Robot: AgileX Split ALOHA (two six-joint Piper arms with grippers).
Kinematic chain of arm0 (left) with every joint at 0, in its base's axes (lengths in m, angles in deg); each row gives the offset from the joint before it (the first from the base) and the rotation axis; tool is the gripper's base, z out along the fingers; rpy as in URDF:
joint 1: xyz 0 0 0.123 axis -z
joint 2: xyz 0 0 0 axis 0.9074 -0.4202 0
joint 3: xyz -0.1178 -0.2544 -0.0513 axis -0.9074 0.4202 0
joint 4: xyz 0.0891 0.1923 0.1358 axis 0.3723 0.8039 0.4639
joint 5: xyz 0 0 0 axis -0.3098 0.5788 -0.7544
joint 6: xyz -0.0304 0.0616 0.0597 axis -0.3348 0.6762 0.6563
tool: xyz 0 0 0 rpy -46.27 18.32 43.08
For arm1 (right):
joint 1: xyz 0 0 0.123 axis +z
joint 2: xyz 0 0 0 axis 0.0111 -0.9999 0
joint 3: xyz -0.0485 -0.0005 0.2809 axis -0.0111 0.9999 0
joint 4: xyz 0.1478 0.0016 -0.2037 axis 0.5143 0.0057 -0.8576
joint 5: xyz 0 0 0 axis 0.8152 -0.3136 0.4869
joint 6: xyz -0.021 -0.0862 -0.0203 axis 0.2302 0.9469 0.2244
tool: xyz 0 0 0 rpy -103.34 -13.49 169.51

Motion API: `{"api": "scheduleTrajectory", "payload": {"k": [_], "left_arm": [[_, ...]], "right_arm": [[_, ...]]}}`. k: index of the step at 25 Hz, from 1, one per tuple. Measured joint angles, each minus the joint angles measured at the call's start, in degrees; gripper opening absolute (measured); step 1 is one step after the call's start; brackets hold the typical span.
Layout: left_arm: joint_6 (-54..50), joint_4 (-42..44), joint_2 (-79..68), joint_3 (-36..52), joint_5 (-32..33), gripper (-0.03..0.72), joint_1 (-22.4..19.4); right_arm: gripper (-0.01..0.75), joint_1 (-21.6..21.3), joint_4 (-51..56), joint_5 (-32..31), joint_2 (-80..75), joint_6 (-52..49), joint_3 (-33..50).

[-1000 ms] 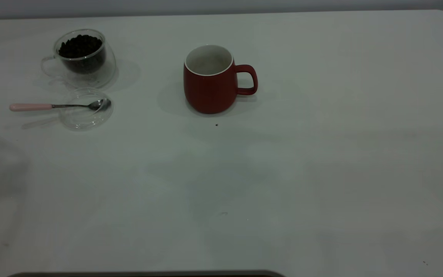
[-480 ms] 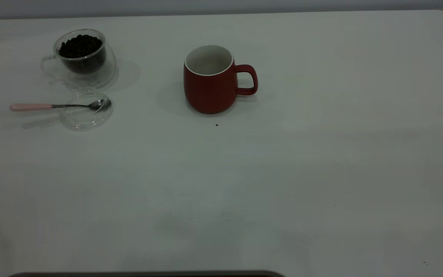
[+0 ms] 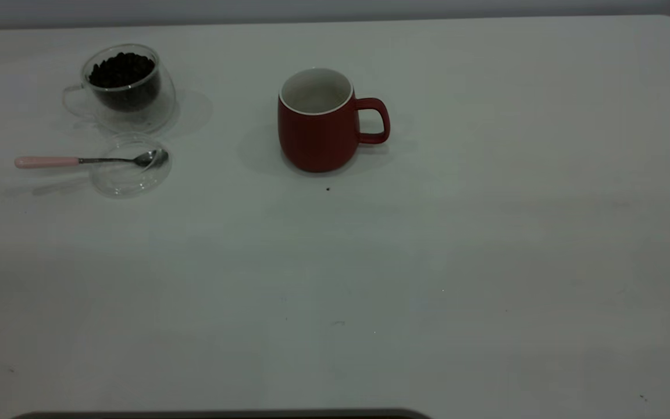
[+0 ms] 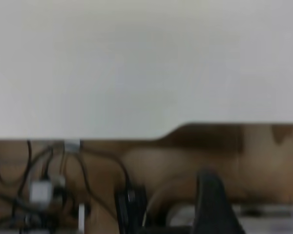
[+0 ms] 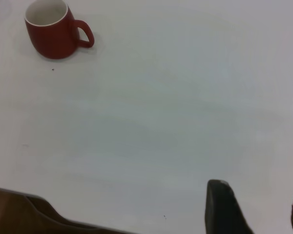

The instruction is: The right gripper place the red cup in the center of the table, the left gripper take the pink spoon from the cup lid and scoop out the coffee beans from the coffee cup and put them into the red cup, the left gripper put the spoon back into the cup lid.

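The red cup (image 3: 317, 125) stands upright at the middle back of the table (image 3: 486, 233), handle to the right, its inside white. It also shows far off in the right wrist view (image 5: 51, 31). The coffee cup (image 3: 125, 87) with coffee beans (image 3: 121, 68) stands at the back left. In front of it lies the cup lid (image 3: 130, 166), with the pink spoon (image 3: 47, 162) resting its bowl on the lid and its handle pointing left. My right gripper (image 5: 259, 184) is partly open and empty, high over the table's front right. My left gripper (image 4: 212, 204) is a black wedge off the table's edge.
A tiny dark speck (image 3: 327, 188) lies just in front of the red cup. The left wrist view shows the table's edge (image 4: 136, 134) with cables and brown floor beyond. Neither arm shows in the exterior view.
A faint shadow over the table's front left has faded away. The cups, the lid and the spoon have not moved.
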Motion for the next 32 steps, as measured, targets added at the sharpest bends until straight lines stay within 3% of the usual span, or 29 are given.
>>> {"api": "scheduleTrajectory", "payload": {"k": [16, 32], "left_arm": [[-1.2, -0.5, 17.4, 1.6, -1.6, 0.465, 2.0], [-1.3, -0.7, 17.7, 1.6, -1.3, 0.464, 2.0]], "right_arm": [[0.371, 0.0, 0.0, 0.0, 0.0, 0.0, 0.0], [0.371, 0.0, 0.0, 0.0, 0.0, 0.0, 0.0]]}}
